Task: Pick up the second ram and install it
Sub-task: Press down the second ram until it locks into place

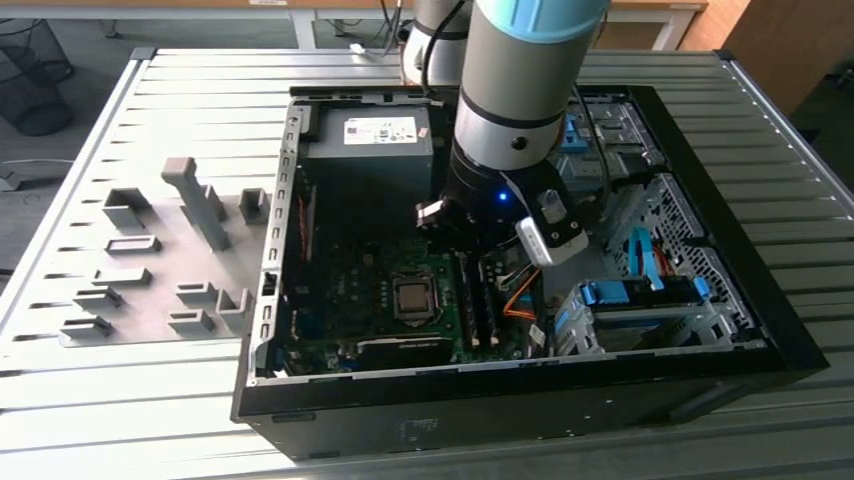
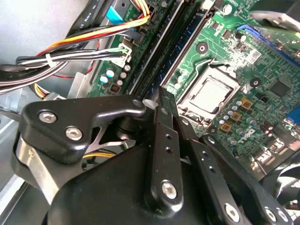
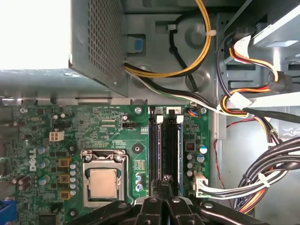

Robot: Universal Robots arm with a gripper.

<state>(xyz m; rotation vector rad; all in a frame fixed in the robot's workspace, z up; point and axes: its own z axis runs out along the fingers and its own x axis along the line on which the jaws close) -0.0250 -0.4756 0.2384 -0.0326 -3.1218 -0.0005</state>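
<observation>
I am seeing the gripper (image 2: 161, 96) closest to the lens in both wrist views (image 3: 165, 180), its black fingers (image 2: 165, 136) pinching almost together, tips coming down onto the memory slots (image 3: 166, 145). I cannot tell whether they are clamping anything. The second ram (image 2: 185, 49) is looking like the dark blue-green strip lying along the slot just ahead of the tips. The processor socket (image 3: 103, 183) is sitting beside the slots, bundled wires (image 2: 70, 51) are running on the other side, and the arm (image 1: 514, 100) is reaching into the open computer case (image 1: 534, 385) on the slatted table (image 1: 134, 400)
</observation>
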